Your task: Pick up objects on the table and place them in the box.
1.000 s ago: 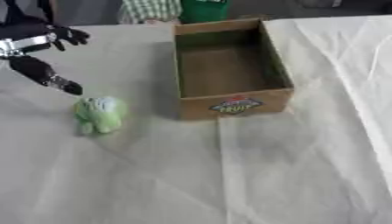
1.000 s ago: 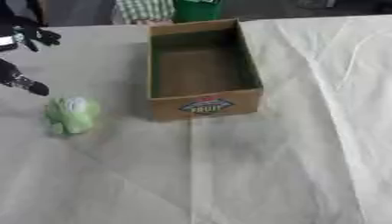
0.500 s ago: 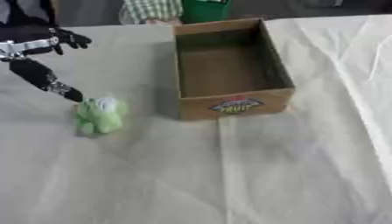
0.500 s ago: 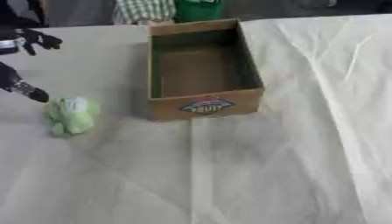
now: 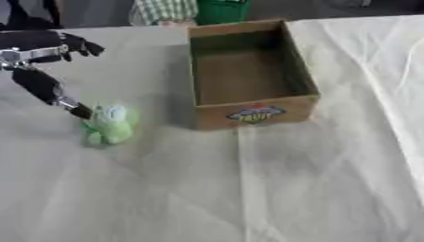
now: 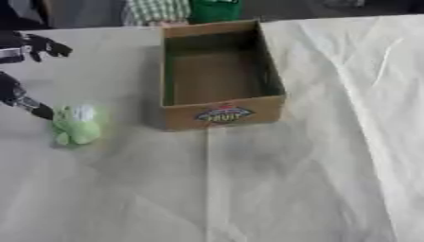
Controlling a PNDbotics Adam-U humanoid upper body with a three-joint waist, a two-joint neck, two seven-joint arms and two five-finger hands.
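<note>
**Left hand reaches for the green toy; box waits empty**

The left hand (image 5: 41, 61) comes in from the upper left with its fingers (image 5: 68, 101) spread and mostly straight, one long finger slanting down so its tip hovers just short of the green plush toy (image 5: 109, 124). Nothing is curled round the toy yet; the hand reads as open, neither touching nor holding. That stance probably serves to line the toy up before closing on it. The right hand shows in neither view.

The toy lies on the counter (image 5: 248, 189) just below and beyond that fingertip. To the right of the toy, well apart from the fingers, stands the cardboard box (image 5: 251, 75), open-topped and apparently empty, its printed label facing the camera. Its nearness to the toy should keep the carry short.

The counter is draped in a pale, creased cloth. Behind its far edge, a green container (image 5: 222, 9) stands.
</note>
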